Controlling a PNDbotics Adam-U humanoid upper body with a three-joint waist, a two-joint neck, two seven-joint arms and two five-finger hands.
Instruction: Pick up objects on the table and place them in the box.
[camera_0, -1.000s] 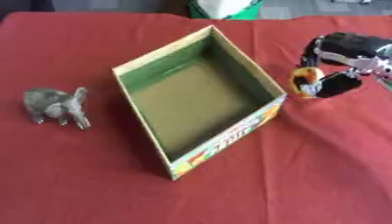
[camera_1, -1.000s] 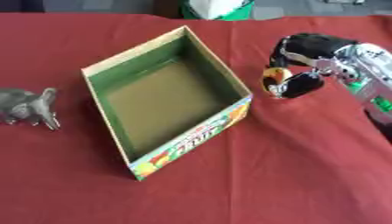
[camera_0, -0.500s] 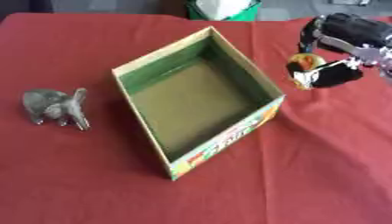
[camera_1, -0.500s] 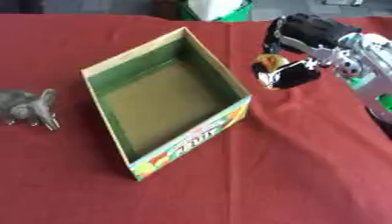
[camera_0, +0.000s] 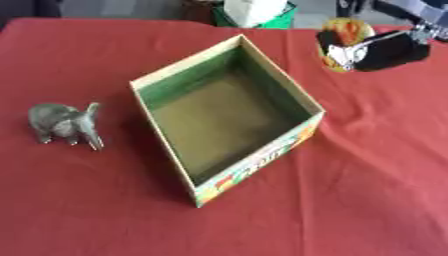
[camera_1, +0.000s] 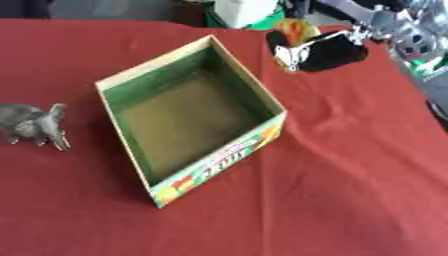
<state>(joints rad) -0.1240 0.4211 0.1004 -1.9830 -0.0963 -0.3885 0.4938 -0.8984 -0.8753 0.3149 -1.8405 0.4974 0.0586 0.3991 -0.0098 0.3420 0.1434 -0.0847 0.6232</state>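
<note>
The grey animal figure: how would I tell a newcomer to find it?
Start at the open cardboard box in the middle of the red table. Look to its left: the elephant figure stands alone there, grey with its trunk hanging down, unlike the round yellow and orange toy far right.

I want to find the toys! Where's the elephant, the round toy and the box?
elephant (camera_0: 61, 121), left eye view, on its body.
round toy (camera_1: 308, 48), right eye view, on its orange part.
box (camera_0: 259, 171), left eye view, on its printed front wall.

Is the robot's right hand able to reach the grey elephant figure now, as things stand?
Probably not at once. The right hand is holding a round yellow and orange toy, and the open cardboard box stands between it and the grey elephant figure.
</note>
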